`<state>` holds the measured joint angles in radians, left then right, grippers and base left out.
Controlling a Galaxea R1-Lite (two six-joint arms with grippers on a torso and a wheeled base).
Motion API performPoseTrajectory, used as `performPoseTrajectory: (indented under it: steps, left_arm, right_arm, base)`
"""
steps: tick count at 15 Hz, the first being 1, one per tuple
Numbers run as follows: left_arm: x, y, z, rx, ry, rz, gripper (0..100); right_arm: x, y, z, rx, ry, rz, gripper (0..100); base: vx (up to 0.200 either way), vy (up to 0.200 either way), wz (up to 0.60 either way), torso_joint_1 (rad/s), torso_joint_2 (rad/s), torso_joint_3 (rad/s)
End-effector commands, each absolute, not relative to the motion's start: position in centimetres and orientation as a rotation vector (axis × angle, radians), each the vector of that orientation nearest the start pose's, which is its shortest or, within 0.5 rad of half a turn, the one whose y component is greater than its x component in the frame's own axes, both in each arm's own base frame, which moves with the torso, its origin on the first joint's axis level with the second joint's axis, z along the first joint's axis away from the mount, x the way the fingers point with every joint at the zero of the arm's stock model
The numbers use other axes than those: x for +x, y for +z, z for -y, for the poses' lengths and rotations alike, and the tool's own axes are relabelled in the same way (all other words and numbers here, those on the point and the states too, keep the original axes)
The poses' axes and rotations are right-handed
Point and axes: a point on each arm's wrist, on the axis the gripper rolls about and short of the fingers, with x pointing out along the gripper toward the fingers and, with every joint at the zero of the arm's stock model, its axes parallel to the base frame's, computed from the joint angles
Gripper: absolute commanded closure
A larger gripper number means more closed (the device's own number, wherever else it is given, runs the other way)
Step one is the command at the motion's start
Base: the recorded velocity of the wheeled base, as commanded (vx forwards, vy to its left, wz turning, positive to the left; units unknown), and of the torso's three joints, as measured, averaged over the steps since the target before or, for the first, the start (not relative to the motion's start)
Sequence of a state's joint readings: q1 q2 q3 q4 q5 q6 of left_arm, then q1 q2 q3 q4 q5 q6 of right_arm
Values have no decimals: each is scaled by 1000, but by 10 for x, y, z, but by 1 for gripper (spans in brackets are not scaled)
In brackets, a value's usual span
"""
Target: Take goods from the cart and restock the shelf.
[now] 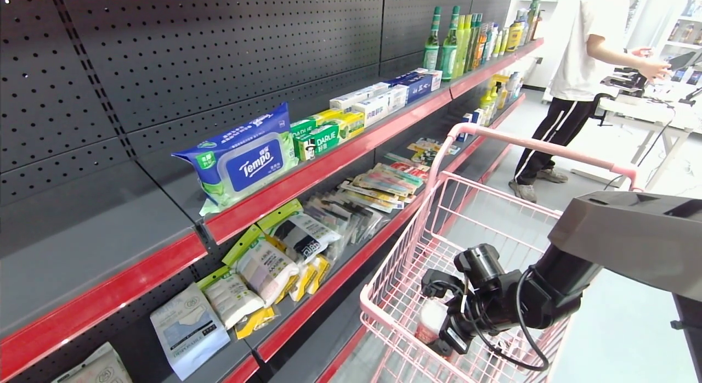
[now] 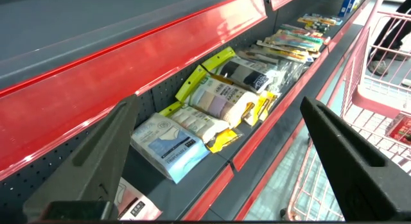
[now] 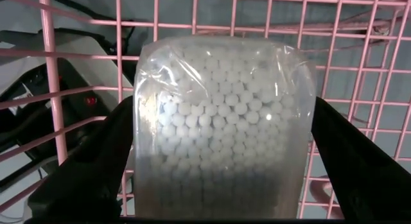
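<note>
My right hand (image 3: 221, 102) was down inside the cart (image 1: 384, 311), its two fingers open on opposite sides of a clear pack of cotton swabs (image 3: 218, 140). The pack stood squarely between them and filled the gap. The cart's pink wire lay directly behind the pack, so it had not yet cleared the basket. I judged the grip was to be taken across the pack's width so that the soft wrapper would not slip on the way up. My left hand (image 2: 218, 102) held nothing. Its fingers were spread wide, with flat packets (image 2: 212, 102) on the lower shelf (image 2: 257, 137) lying beyond the fingertips. I judged it was parked there to keep out of the lifting arm's path.
</note>
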<state>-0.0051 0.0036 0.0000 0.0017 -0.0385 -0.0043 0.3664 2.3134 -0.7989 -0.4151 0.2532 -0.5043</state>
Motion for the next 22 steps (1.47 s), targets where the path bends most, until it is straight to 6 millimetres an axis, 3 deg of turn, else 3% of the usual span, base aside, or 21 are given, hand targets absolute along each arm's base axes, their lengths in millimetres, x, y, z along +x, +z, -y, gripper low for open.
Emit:
performPoseTrajectory:
  steps: [1,2,3,8,11,17,22]
  left_arm:
    - [-23,75,1,-5,-43,-5,0]
    - [-23,75,1,-5,-43,-5,0]
    - [-23,75,1,-5,-43,-5,0]
    - [-23,75,1,-5,-43,-5,0]
    - [-23,75,1,-5,-43,-5,0]
    - [-23,75,1,-5,-43,-5,0]
    - [-23,75,1,-5,-43,-5,0]
  right_arm:
    - [310,-41,-125,-500,826,-955,0]
    - [310,-41,-125,-500,826,-957,0]
    - [310,-41,-125,-501,825,-955,100]
    - [308,-39,-125,-502,826,-952,100]
    - [306,-28,-126,-507,820,-923,100]
    - [282,40,-113,-463,630,-815,100]
    - [252,124,-97,-302,360,-593,100]
  base:
    - [0,0,0,0,0,0]
    - [0,0,0,0,0,0]
    - [0,0,0,0,0,0]
    - [0,0,0,0,0,0]
    - [0,0,0,0,0,0]
    - [0,0,0,0,0,0]
    - [0,0,0,0,0,0]
